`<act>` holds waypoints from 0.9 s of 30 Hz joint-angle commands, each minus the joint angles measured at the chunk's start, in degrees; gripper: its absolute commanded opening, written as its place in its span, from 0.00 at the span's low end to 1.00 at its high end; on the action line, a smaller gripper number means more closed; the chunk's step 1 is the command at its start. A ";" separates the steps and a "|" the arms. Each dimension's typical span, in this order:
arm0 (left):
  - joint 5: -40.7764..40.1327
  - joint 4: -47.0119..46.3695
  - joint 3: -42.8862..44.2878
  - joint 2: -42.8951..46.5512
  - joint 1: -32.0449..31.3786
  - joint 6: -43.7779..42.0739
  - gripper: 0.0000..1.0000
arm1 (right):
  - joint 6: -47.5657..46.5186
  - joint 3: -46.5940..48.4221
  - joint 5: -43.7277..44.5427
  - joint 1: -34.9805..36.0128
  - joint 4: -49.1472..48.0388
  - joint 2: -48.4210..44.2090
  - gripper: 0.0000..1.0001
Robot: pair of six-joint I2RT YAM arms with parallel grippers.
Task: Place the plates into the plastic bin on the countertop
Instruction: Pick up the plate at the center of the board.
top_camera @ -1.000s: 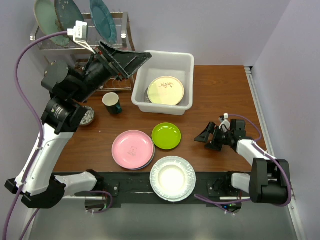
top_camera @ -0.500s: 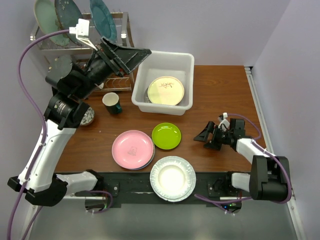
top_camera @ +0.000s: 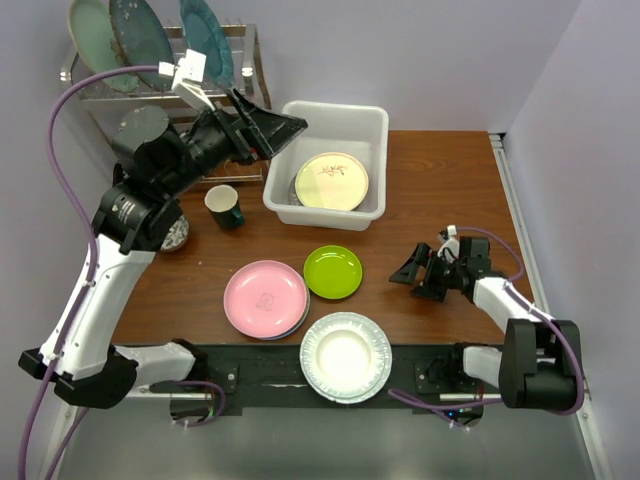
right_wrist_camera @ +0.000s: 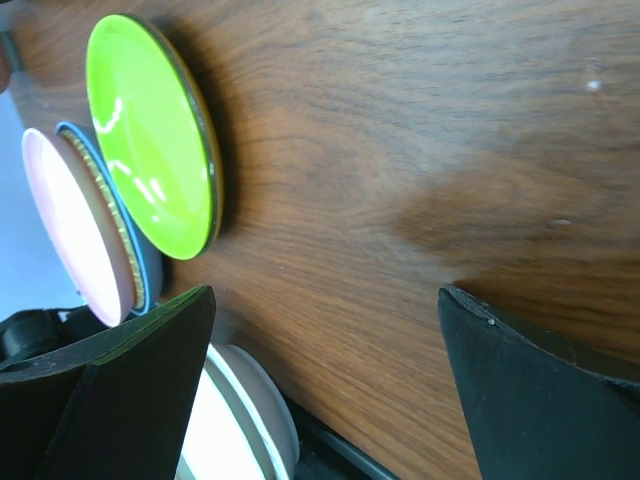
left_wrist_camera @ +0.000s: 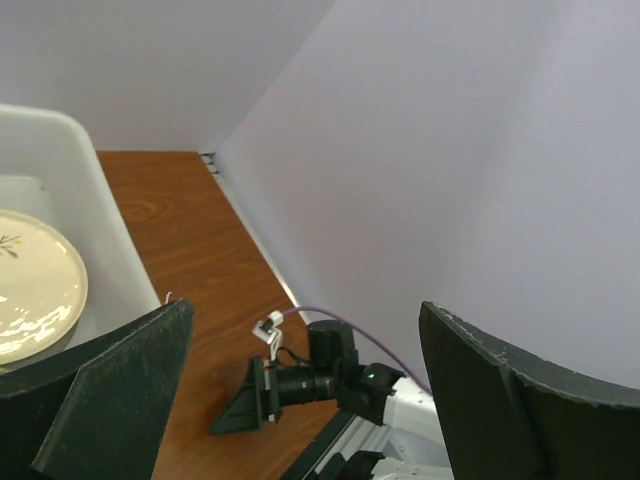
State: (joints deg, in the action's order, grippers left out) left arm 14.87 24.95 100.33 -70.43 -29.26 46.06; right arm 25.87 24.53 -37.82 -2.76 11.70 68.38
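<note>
White plastic bin, far middle of the tabletop, holds the cream plate. From above, you see the left jaws spread wide and empty. They have dipped slightly, over the bin's left wall, so I'd judge that drop finished. The pink plate, lime green plate and white fluted plate are left on the near side. The mug and dish rack crowd the left arm's way back. Your left wrist view shows nothing between the jaws, with the bin down to the left. Your right wrist view shows the right jaws wide, empty and unmoved, low over bare wood, the lime green plate to their left
</note>
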 commanded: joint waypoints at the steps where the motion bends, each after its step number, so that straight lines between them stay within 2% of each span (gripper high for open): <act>1: -1.25 4.05 -2.95 1.17 0.25 -3.79 1.00 | -1.96 3.67 3.98 0.48 4.81 -1.67 0.97; 14: -2.74 7.22 -17.53 7.24 0.16 -4.67 0.98 | -1.26 4.21 3.46 2.32 8.51 -6.33 0.96; 27: -10.65 12.13 -31.77 13.13 0.25 -3.53 0.99 | 2.78 8.51 8.99 14.18 8.51 -4.13 0.95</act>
State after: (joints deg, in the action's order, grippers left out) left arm 7.81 35.14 71.07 -57.80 -29.26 42.87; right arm 26.94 28.99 -31.29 8.62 20.10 63.86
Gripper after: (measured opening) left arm 0.988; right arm 0.950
